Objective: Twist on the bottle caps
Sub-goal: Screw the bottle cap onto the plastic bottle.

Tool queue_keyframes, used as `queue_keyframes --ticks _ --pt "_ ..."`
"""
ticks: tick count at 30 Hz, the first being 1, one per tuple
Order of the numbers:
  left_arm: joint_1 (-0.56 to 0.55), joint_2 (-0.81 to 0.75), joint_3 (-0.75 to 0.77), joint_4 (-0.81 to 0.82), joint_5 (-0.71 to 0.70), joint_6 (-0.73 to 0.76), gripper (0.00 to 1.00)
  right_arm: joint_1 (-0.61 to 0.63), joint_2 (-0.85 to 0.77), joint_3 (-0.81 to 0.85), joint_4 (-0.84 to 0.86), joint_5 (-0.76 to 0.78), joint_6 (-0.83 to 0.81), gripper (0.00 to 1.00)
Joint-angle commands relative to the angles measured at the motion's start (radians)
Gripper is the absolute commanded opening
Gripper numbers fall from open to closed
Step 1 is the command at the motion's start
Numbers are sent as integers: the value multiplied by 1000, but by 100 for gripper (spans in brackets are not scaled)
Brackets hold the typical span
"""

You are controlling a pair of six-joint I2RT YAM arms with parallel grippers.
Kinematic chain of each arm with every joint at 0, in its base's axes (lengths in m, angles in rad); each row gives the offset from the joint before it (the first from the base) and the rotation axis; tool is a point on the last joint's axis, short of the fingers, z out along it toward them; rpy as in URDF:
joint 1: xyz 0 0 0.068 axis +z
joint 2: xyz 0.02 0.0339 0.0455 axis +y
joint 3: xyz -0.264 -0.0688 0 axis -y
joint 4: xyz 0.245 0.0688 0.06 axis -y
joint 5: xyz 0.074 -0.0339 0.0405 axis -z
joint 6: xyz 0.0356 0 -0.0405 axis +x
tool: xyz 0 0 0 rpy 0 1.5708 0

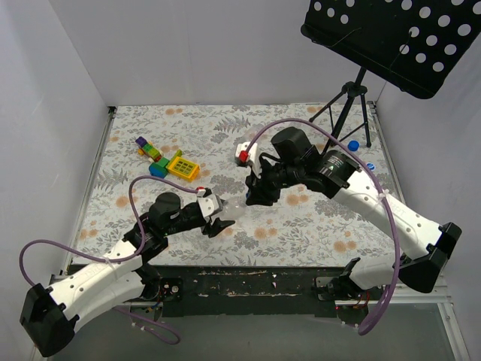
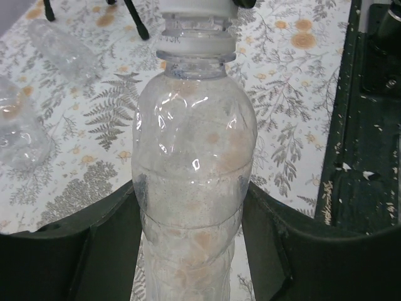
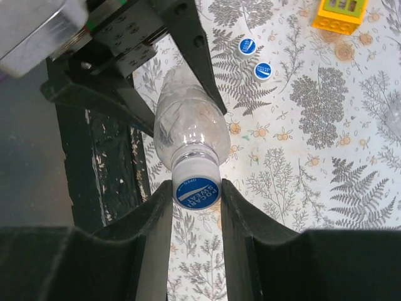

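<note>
Floral table (image 1: 301, 226); cap (image 3: 196, 192) clamped in right claw (image 3: 196, 187).

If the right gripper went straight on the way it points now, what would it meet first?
The right gripper is clamped on the blue bottle cap; straight beyond it lies the neck of the clear bottle, which the left gripper holds.

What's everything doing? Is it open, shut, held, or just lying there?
bottle: gripped around its body.
cap: sitting on the bottle's neck, tightness unclear.
left fingers: shut on the bottle.
right fingers: shut on the cap.
two loose caps: lying on the table.
spare bottle: lying on its side.
</note>
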Motion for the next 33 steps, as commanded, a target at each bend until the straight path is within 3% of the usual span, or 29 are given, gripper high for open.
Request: queue_keyframes --ticks 1,13,22,30,33 --pt "-37 6 95 291 -42 25 22 -33 22 -24 56 63 204 1" --pt "-161 115 69 445 -197 120 20 -74 6 -36 10 136 511 1" --pt "-267 147 -42 660 -440 93 18 -74 23 -68 -13 213 785 1" --pt "-353 222 -65 768 -664 140 16 -76 34 -58 2 273 861 3" --pt "-353 236 -62 756 -681 134 16 -74 40 -39 -1 278 858 11"
